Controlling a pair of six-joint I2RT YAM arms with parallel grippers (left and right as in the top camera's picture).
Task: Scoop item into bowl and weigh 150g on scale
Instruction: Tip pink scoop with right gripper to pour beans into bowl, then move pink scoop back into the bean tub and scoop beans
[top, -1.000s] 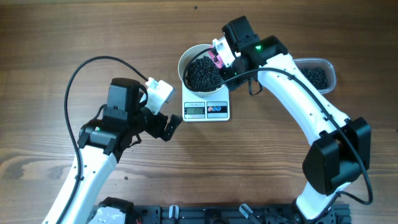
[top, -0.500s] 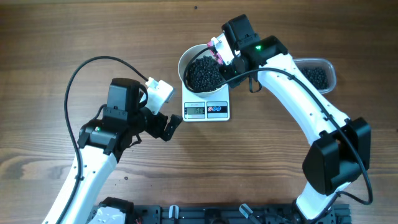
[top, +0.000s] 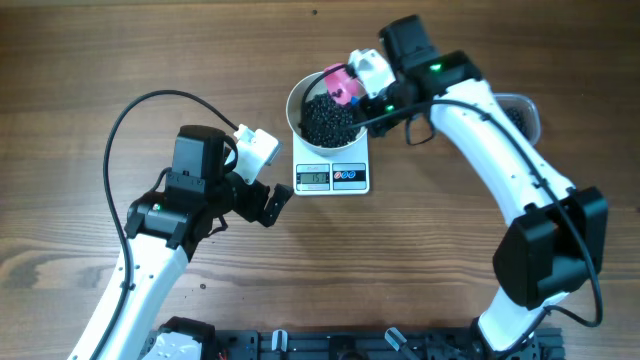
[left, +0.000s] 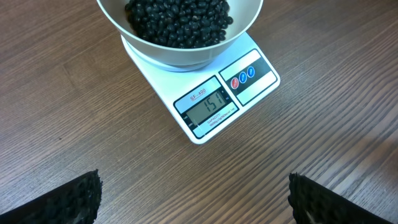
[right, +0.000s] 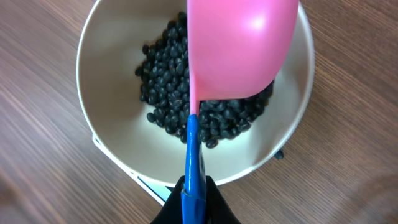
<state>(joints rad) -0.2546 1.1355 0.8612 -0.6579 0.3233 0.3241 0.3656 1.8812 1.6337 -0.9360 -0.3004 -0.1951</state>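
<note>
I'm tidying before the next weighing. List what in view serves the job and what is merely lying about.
In use: white bowl, black beans, scale, pink scoop held in the right pincer, clear tub.
Not in use: open left pincer, black rack at the table's edge.

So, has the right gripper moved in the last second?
Yes. Overhead, the right gripper has turned a little, still over the bowl on the fixed scale, carrying the pink scoop.

Brown wooden bench (left: 323, 143): white rectangular digital scale (left: 214, 102) ahead of left gripper (left: 193, 208), clear plastic tub (top: 532, 110) apart from right gripper (right: 193, 196).
</note>
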